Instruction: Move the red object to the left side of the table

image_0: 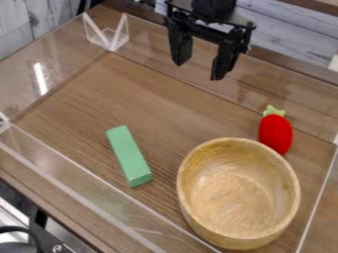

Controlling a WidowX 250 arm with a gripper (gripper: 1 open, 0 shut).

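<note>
The red object (276,132) is a small strawberry toy with a green leafy top, lying on the table (158,104) near its right edge, just beyond the wooden bowl. My black gripper (201,59) hangs above the far middle of the table, pointing down, its two fingers spread apart with nothing between them. It is well up and to the left of the red object, not touching it.
A large wooden bowl (239,191) fills the near right corner. A green rectangular block (128,155) lies left of the bowl. Low clear acrylic walls (79,188) border the tabletop, with a clear bracket (106,33) at the far left.
</note>
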